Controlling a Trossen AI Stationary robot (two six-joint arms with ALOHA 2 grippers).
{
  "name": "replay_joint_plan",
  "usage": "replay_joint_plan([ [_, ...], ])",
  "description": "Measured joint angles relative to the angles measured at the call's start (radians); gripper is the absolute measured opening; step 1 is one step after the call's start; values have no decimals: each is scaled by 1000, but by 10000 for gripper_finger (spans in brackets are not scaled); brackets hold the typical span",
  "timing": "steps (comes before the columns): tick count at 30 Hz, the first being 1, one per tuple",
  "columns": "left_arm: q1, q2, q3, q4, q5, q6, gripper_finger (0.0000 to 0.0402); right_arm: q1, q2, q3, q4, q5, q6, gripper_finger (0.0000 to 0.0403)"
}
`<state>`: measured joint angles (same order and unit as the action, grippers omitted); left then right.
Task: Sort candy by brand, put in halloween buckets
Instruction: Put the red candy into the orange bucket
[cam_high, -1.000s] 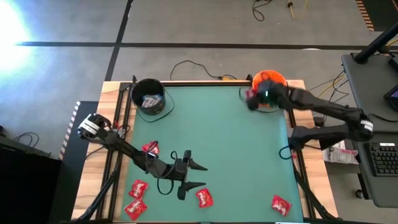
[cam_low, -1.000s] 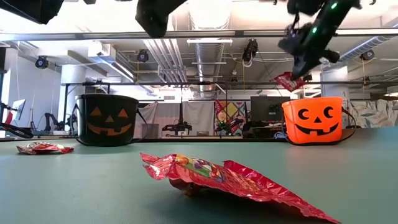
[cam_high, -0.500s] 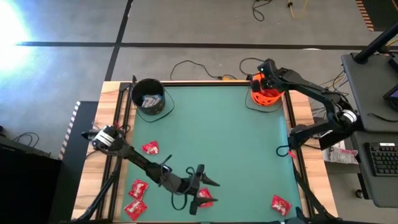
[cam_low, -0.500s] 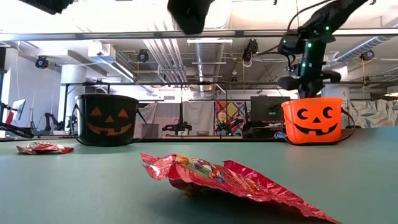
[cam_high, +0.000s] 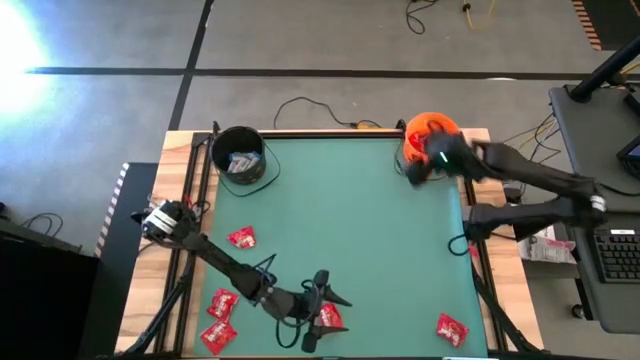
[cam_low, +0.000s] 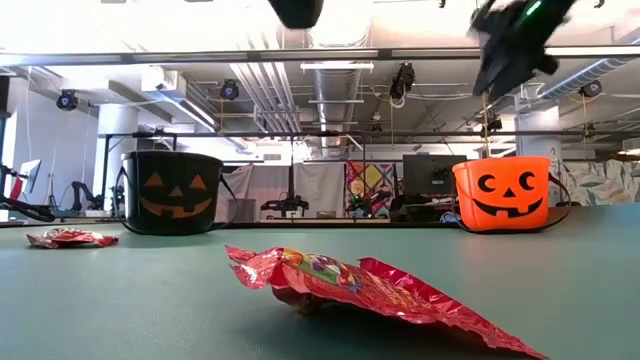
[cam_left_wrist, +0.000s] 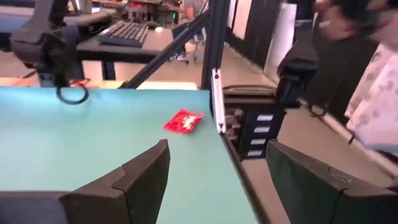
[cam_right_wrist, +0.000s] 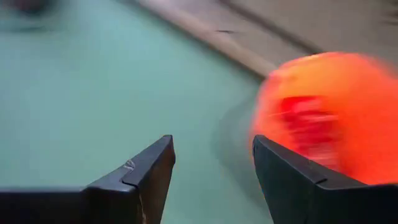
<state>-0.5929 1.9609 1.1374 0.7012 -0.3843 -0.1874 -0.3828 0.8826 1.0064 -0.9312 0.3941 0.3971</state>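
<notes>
- Hovering at the upper right of the high view, the right end effector (cam_high: 418, 170) sits at the near-left edge of the orange bucket (cam_high: 432, 132), which stands at the table's far right corner.
- Its wrist view shows the two dark fingers (cam_right_wrist: 149, 168) spread apart with bare green mat between them and nothing held; the orange bucket (cam_right_wrist: 323, 118) lies just beyond and to one side, a red packet (cam_right_wrist: 308, 121) blurred inside it.
- The left end effector (cam_high: 325, 312) is at the lower centre of the high view, directly over a red packet (cam_high: 328, 318) near the table's front edge.
- Its fingers (cam_left_wrist: 134, 180) stand wide apart in the left wrist view and grip nothing; whether they touch the packet below cannot be told.
- The black bucket (cam_high: 239, 155) stands at the upper left of the green table (cam_high: 350, 220), with pale wrapped candy (cam_high: 241, 162) visible inside.
- Loose red packets on the table: one at centre left (cam_high: 241, 238), two at the lower left (cam_high: 222, 302) (cam_high: 217, 335), and one at the lower right (cam_high: 451, 327).
- In the low view, a crumpled red packet (cam_low: 370, 290) fills the foreground, another (cam_low: 70, 238) lies at far left, and both buckets, black (cam_low: 172, 192) and orange (cam_low: 503, 193), stand upright well apart.
</notes>
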Motion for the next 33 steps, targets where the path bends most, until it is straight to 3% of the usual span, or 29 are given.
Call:
replay_joint_plan([
  [4, 4, -9, -1, -123, -13, 36, 252, 403, -111, -76, -12, -73, 235, 202],
  [7, 6, -26, -2, -164, -58, 69, 252, 727, -110, -159, 89, -62, 432, 190],
  [10, 7, -50, -2, -197, -94, 92, 252, 986, -24, -219, 218, -27, 612, 177],
  [15, 7, -82, -2, -234, -106, 103, 252, 1276, 213, -187, 244, -59, 930, 160],
  [19, 12, -83, -2, -247, -111, 139, 252, 1419, 401, -96, 224, -205, 1199, 162],
  [23, 35, -83, -3, -244, -111, 157, 252, 1490, 567, 16, 202, -371, 1341, 183],
  [28, 70, -83, -3, -221, -103, 154, 252, 1487, 707, 116, 65, -477, 1372, 214],
  [33, 84, -83, -3, -207, -100, 127, 252, 1490, 782, 139, 80, -559, 1340, 225],
])
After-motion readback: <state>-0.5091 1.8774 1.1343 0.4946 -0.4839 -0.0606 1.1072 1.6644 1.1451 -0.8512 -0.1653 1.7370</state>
